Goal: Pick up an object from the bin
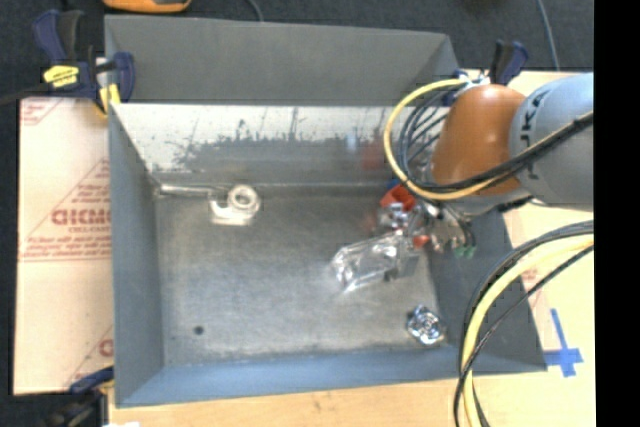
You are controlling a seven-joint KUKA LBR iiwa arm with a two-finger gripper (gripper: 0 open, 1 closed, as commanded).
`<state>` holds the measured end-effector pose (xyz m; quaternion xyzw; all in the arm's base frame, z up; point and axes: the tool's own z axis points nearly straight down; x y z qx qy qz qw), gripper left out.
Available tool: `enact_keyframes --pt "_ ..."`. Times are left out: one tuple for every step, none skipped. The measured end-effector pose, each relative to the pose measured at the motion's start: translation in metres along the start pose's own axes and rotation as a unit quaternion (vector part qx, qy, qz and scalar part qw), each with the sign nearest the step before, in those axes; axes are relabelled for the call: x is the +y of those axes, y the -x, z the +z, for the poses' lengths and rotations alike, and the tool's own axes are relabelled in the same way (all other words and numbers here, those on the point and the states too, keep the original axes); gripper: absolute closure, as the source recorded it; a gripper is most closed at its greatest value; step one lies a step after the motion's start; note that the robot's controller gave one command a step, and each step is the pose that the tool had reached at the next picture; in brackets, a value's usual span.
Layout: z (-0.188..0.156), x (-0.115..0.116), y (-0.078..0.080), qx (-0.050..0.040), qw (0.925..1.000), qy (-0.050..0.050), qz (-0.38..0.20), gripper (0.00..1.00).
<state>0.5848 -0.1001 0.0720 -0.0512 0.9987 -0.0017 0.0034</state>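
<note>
Highest and closest to the lens, the arm's orange-brown wrist cover (478, 137), ringed by yellow and black cables, hangs over the right end of the grey metal bin (135, 245). Four loose things lie on the bin floor, one of each kind. At the left, near the back wall, a pale metal fitting with a round, holed end and a thin rod lies flat. Right of centre lies a crumpled clear plastic piece (362, 265), glassy and creased, with bright glints. A small red object (397, 199) peeks out from under the wrist. The gripper (412, 237) sits at the clear piece's right end, seemingly touching it; how wide it stands I cannot tell. A shiny silver-blue crumpled ball (424, 325) lies near the front right corner
</note>
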Motion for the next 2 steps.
enact_keyframes --pt "-0.102 0.019 0.029 -0.0026 0.9999 0.001 0.014 1.0" --pt "-0.214 0.04 -0.007 -0.0012 0.9999 0.001 0.015 1.0"
